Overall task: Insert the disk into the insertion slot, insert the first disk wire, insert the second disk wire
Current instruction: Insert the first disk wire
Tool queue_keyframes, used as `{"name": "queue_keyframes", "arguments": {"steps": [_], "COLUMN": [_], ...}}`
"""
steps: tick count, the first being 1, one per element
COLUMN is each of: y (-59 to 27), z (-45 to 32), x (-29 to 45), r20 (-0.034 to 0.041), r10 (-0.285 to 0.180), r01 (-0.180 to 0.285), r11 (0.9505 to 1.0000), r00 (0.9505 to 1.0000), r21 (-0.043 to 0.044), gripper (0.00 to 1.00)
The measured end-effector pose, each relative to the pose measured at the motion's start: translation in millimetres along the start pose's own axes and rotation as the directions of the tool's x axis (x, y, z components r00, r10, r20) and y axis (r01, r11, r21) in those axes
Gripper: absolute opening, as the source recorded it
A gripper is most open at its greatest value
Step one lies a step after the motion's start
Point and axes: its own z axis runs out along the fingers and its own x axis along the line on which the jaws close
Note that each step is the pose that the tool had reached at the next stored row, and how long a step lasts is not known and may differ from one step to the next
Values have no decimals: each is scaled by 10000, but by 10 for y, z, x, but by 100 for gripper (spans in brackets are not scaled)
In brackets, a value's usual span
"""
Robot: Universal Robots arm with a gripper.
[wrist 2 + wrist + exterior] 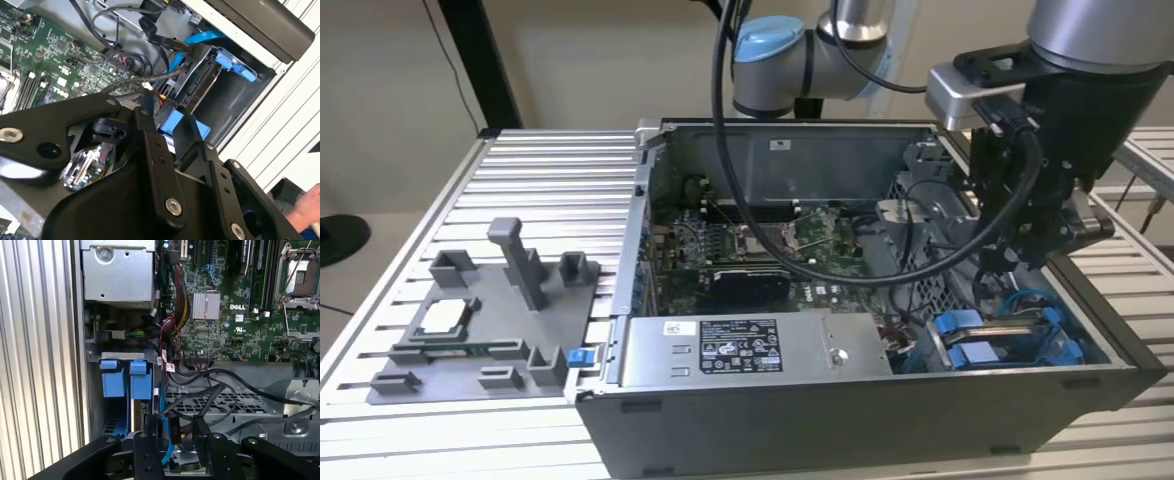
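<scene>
You have one open grey metal computer case (854, 420). One flat silver-grey disk (1003, 330) in a bright blue plastic frame sits in the case's corner insertion slot (107, 425), with two blue tabs (141, 382) showing. One black gripper (172, 440) hangs over that corner among black cables (220, 385). You cannot tell how wide it stands.

The arm (1101, 35) was a round tube of silver-grey metal. The joint (767, 50) farthest from the hand (1017, 258) wore a light-blue cap on a grey housing. Thick black cables (718, 110) hung from beside that joint in a long loop and reached the hand. Just above the hand a pale grey box (974, 92) sat in a black bracket. The hand itself was matt black. It was built of flat link bars (156, 160) with rounded ends, pinned by bright silver screws (173, 206) and dotted with small holes.
</scene>
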Motion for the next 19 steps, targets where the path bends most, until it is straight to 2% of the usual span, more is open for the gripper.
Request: {"name": "queue_keyframes", "arguments": {"steps": [9, 12, 19], "y": [0, 2, 2], "z": [5, 15, 15], "x": [-1, 2, 4], "r20": [25, 53, 47], "r10": [-73, -70, -71], "r01": [73, 70, 70], "r11": [9999, 9999, 9999], "r00": [10000, 10000, 10000], "r21": [112, 115, 114], "gripper": [0, 0, 0]}}
